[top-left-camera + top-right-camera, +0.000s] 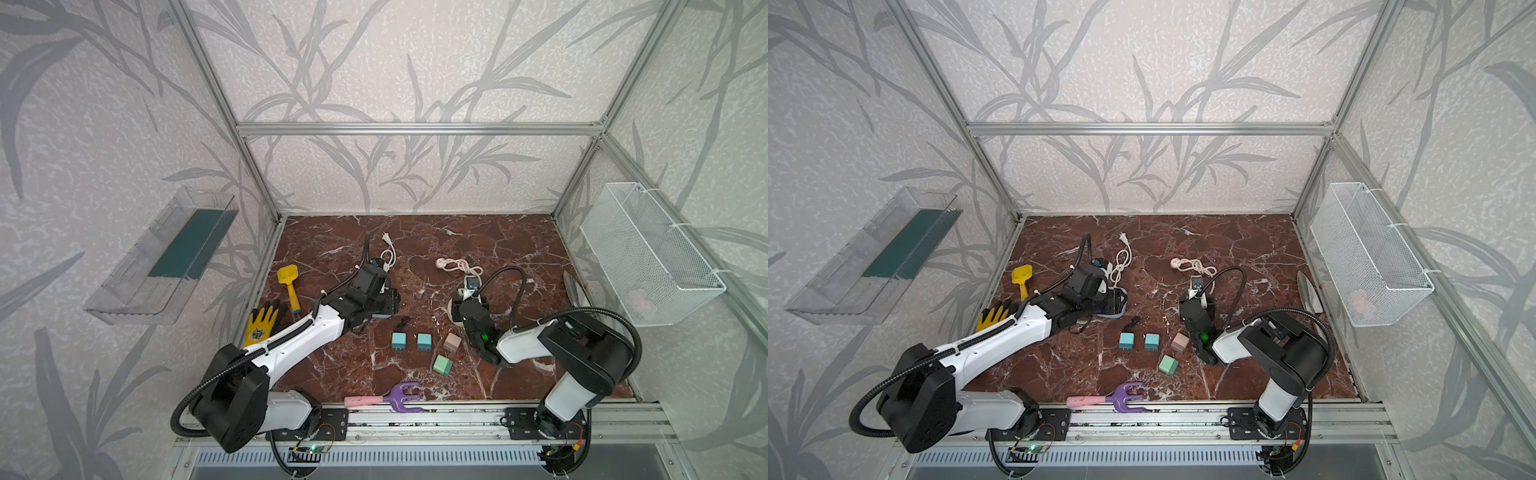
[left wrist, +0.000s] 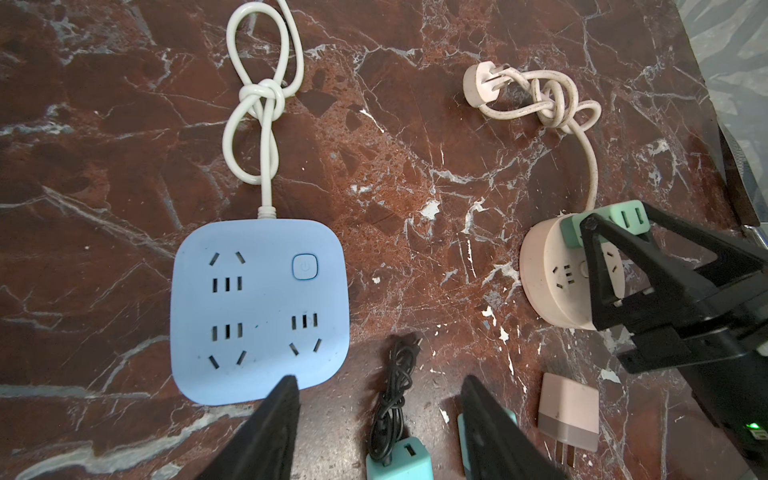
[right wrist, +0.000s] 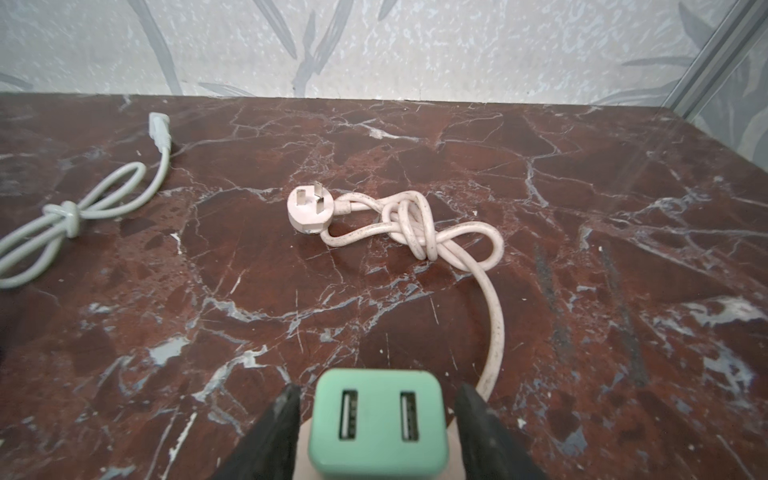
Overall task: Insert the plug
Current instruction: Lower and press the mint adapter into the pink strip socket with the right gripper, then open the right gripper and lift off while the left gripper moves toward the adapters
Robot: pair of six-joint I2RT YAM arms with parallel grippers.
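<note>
This was a robot test cell in a lab: an aluminium frame (image 1: pixel 415 129) lined with leaf-patterned wallpaper (image 1: pixel 332 178) enclosed a marble-look tabletop (image 1: pixel 519 249). Two robot arms (image 1: pixel 299 336) were bolted to a rail (image 1: pixel 436 419) in front.

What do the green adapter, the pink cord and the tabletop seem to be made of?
Adapter: likely matte plastic; smooth moulded faces, rounded corners. Cord: probably flexible plastic sheath, speckled; it holds a knot. Tabletop: glossy marble look, white veins; possibly printed.
</note>
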